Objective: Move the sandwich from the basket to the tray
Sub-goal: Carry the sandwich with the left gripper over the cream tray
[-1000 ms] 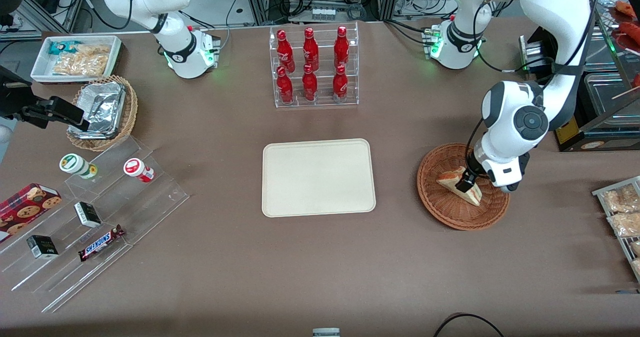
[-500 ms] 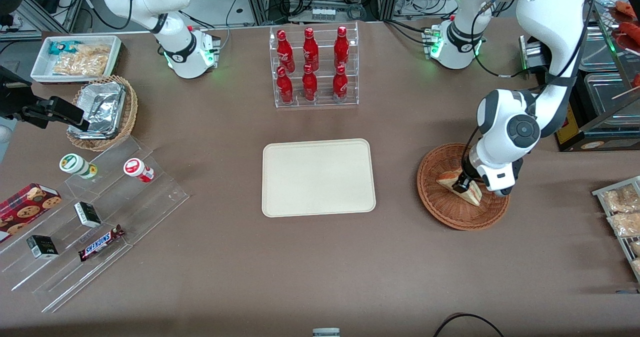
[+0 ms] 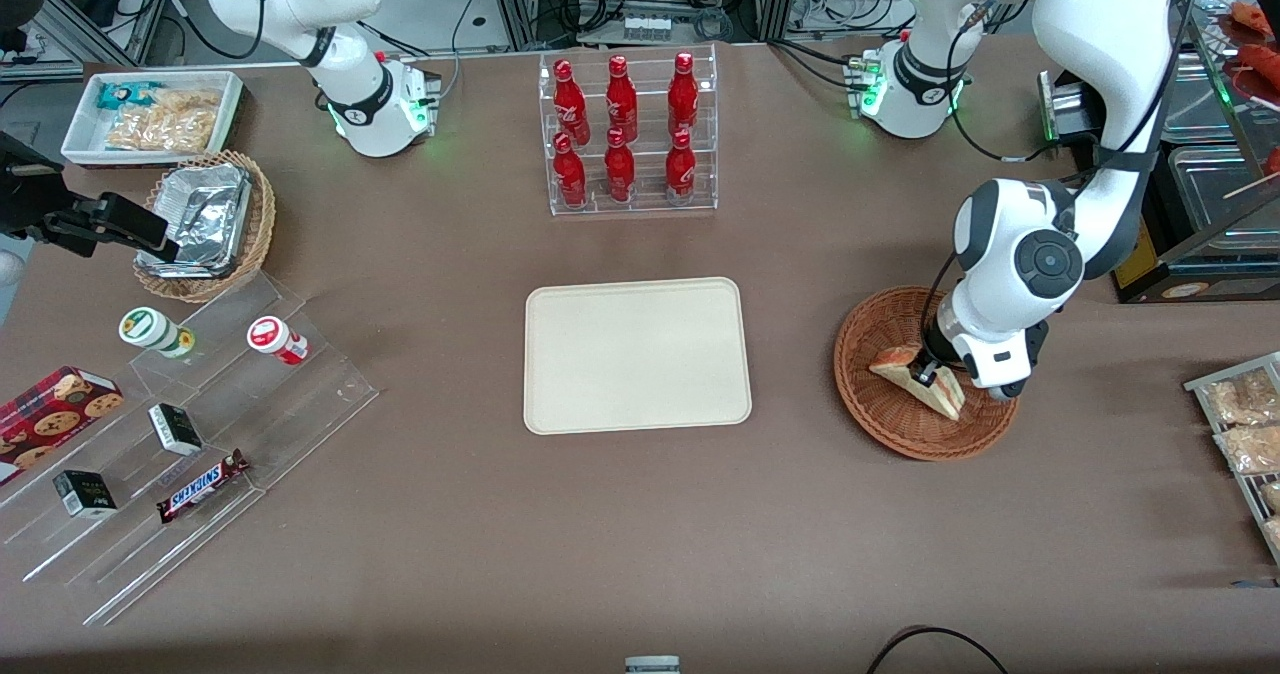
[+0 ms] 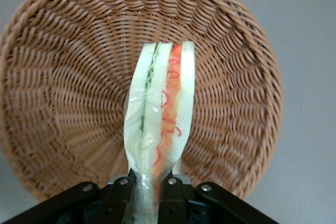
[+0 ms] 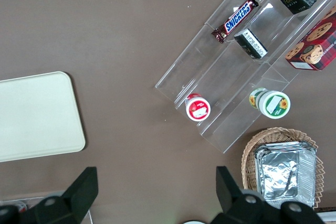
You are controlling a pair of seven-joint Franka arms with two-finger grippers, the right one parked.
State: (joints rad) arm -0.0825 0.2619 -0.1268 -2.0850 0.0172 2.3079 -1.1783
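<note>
The gripper (image 4: 148,188) is clamped on the sandwich (image 4: 160,119) inside the reddish wicker basket (image 3: 880,414), while the cream tray (image 3: 637,355) nearby on the table holds nothing.

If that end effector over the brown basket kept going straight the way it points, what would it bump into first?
The end effector is shut on the sandwich, pointing down into the basket. Going straight on, it would likely press the sandwich into the woven basket floor first, though how much gap remains is hard to judge.
</note>
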